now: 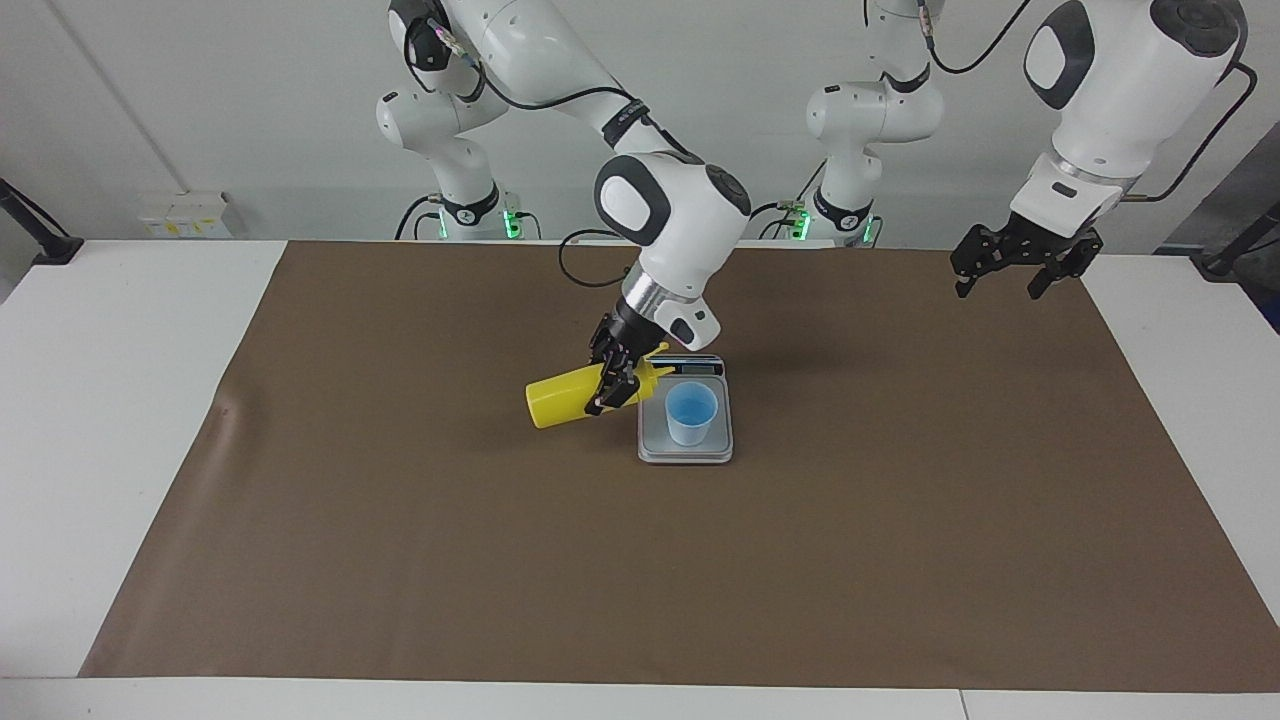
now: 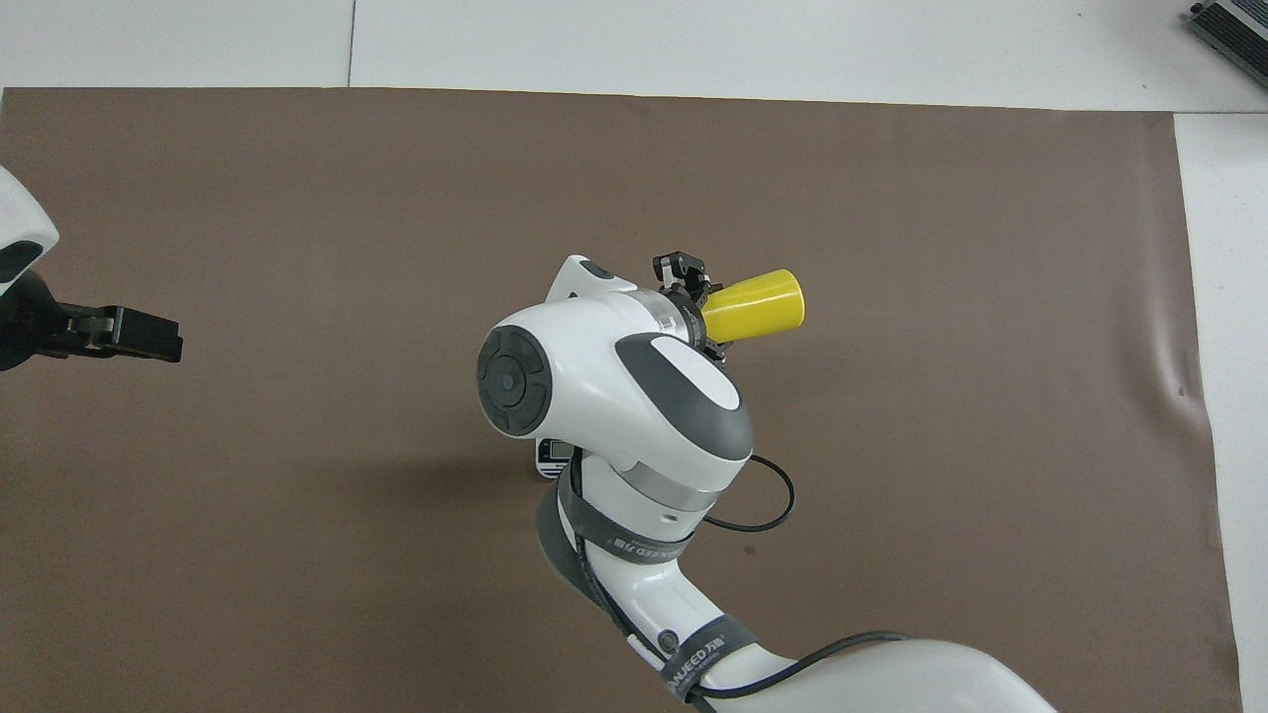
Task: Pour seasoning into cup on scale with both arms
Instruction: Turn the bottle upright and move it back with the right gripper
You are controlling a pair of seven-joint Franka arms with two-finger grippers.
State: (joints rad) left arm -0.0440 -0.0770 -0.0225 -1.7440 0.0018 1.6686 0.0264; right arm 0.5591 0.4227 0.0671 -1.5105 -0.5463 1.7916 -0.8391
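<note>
The right gripper (image 1: pixel 612 379) pinches the yellow squeeze bottle (image 1: pixel 562 397), held nearly horizontal in the air. Its nozzle points toward the light-blue cup (image 1: pixel 691 413) standing on the scale (image 1: pixel 650 447); the tip appears short of the rim. The left gripper (image 1: pixel 1012 262) waits spread, well apart.
</note>
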